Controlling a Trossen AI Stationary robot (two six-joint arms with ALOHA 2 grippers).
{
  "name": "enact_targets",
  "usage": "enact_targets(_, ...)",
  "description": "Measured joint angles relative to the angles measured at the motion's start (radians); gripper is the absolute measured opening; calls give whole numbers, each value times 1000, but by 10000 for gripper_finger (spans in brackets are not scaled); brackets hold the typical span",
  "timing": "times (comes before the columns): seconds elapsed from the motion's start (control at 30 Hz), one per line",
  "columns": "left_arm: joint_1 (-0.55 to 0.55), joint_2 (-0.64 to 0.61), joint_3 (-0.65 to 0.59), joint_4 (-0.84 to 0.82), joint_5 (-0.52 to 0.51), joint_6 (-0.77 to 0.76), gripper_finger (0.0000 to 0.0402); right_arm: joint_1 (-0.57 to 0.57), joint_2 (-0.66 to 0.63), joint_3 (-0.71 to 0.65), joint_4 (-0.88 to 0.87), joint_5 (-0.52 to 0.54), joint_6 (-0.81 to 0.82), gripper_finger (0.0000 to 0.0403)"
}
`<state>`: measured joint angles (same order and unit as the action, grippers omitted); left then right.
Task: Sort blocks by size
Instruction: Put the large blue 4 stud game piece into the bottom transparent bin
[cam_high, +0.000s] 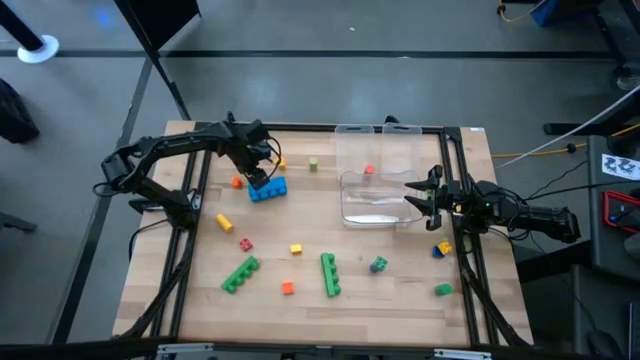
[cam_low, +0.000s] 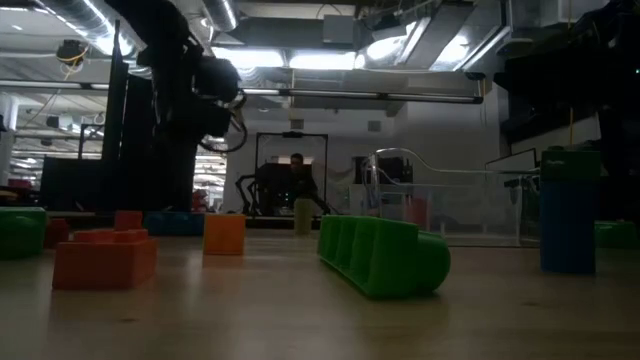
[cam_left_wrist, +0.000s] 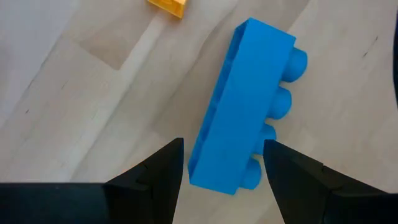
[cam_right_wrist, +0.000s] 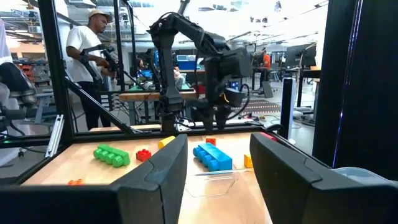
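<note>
The left gripper (cam_high: 262, 172) hangs just above the blue block (cam_high: 267, 189), and its fingers (cam_left_wrist: 158, 177) stand wide on both sides of one end of the block without touching it. The blue block lies flat on the tabletop (cam_high: 400, 310), with a small orange block (cam_high: 237, 181) near it. The right gripper (cam_high: 425, 197) is also wide and waits at the clear tray (cam_high: 372, 205), well apart from the blue block.

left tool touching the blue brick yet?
Apart. In the left wrist view the left tool straddles one end of the blue brick with bare table showing between each finger and the brick.
</note>
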<state>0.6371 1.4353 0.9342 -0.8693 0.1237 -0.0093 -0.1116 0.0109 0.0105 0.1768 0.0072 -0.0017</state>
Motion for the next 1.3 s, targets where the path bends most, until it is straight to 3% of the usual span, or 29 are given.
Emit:
enact_targets(0.6, 7, 0, -173, 238, 60, 44, 205, 0, 0, 0, 0, 0, 0, 177)
enact_targets(0.97, 6, 0, -208, 249, 124, 39, 202, 0, 0, 0, 0, 0, 0, 177)
enact_targets(1.3, -26, 0, -208, 252, 164, 39, 135, 0, 0, 0, 0, 0, 0, 177)
